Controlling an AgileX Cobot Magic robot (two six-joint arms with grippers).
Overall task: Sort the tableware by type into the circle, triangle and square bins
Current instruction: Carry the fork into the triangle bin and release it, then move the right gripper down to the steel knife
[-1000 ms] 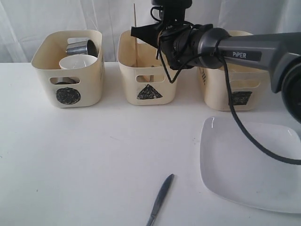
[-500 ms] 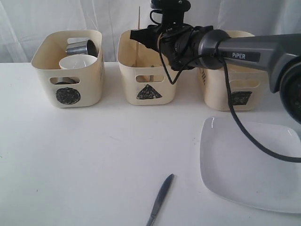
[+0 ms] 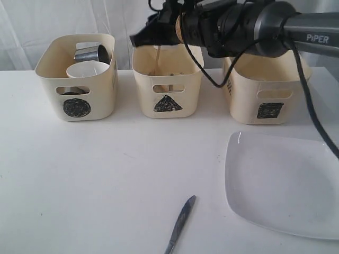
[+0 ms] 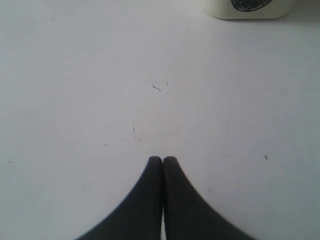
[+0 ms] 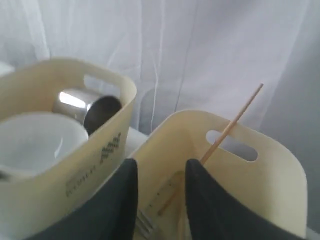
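Observation:
My right gripper (image 3: 140, 38) hangs open above the triangle bin (image 3: 143, 79), with nothing between its fingers (image 5: 124, 186). A wooden chopstick (image 5: 233, 124) leans loose inside that bin, and a fork (image 5: 145, 226) lies on its floor. The circle bin (image 3: 50, 69) holds a steel mug (image 3: 91, 53) and a white bowl (image 3: 87, 70). The square bin (image 3: 249, 90) stands at the right. A steel knife (image 3: 181, 222) lies at the table's front, and the large white plate (image 3: 283, 182) lies at the front right. My left gripper (image 4: 162, 160) is shut and empty over bare table, short of the circle bin (image 4: 247, 7).
A white curtain hangs right behind the three bins. The right arm's dark body and its cable (image 3: 312, 121) stretch over the square bin and above the plate. The left arm does not show in the exterior view.
The right gripper has opened and let go of the chopstick, which dropped lower into the triangle bin. The gripper has risen and shifted left. The left gripper has not moved.

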